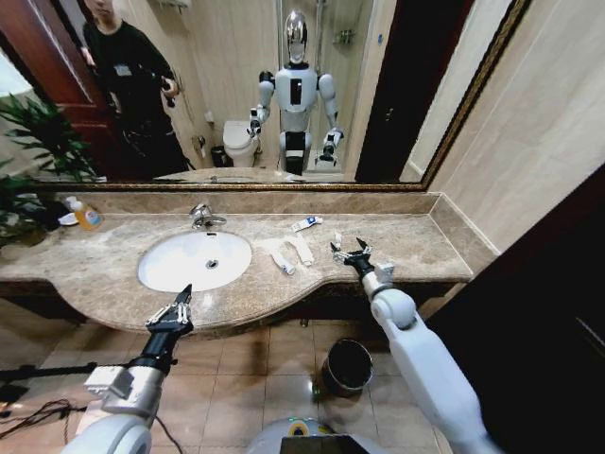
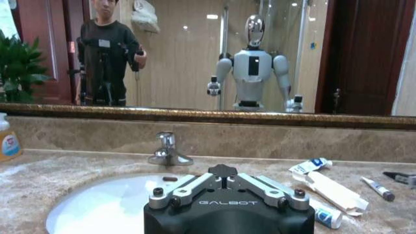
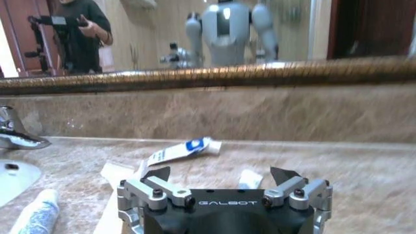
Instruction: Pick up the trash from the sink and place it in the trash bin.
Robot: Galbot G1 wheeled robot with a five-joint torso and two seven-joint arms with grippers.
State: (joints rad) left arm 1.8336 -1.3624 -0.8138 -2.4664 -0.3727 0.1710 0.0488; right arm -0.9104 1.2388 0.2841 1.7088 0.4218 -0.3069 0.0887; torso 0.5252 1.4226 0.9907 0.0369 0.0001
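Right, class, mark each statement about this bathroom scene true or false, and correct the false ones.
1. The trash lies inside the sink. False: the tubes and the blue-and-white packet lie on the counter beside it.
2. The bin stands on the floor below the counter. True.
3. The right gripper is open above the counter near the trash. True.
4. The left gripper grips a tube. False: it is closed and holds nothing, at the counter's front edge.
5. The orange bottle sits next to the bin. False: it stands on the counter, at the far side of the sink from the trash.
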